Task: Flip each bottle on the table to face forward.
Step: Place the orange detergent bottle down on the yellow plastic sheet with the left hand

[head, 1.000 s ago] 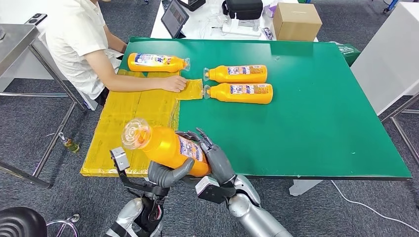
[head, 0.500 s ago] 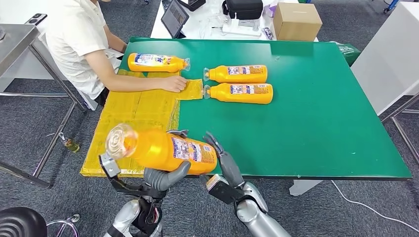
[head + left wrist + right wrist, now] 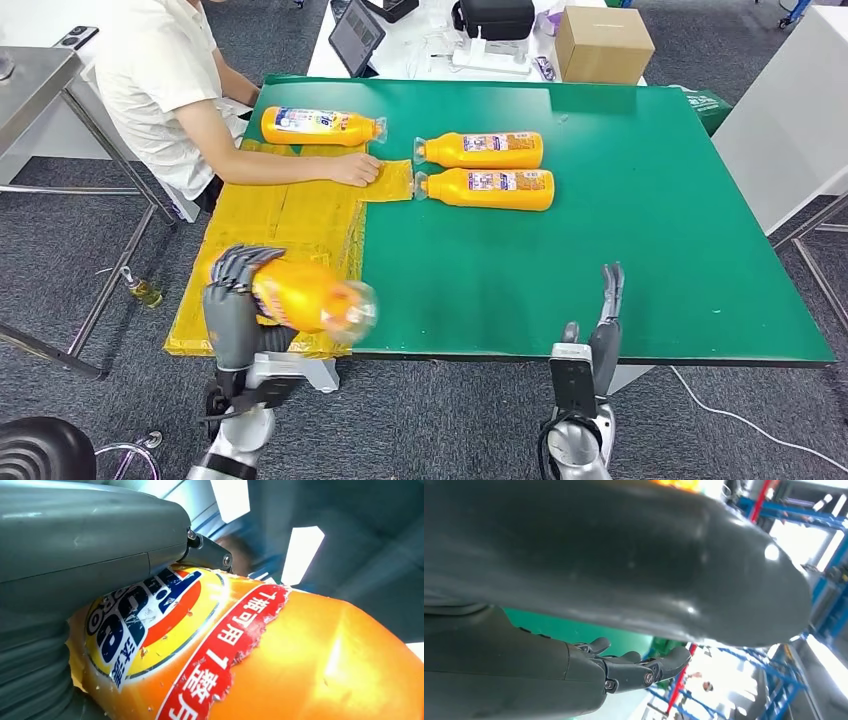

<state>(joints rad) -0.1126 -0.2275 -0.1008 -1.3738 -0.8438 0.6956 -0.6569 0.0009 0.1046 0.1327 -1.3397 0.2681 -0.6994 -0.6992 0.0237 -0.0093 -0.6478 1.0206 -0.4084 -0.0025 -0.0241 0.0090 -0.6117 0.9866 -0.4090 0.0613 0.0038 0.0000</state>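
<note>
— Where is the bottle [image 3: 305, 298] now?

— The left hand [image 3: 236, 300] holds it above the tabletop's [image 3: 640, 220] near left corner, over the yellow mat [image 3: 285, 225]. The fingers wrap around its fat end.

— Which way does it point?

— It lies sideways. Its cap points toward the tabletop's right edge.

— And the right hand [image 3: 605, 320]?

— It is at the near edge, well apart from the bottle. Its fingers are straight and hold nothing. The left hand is nearer.

— The other bottles?

— Three bottles [image 3: 485, 168] lie near the far edge.
</note>
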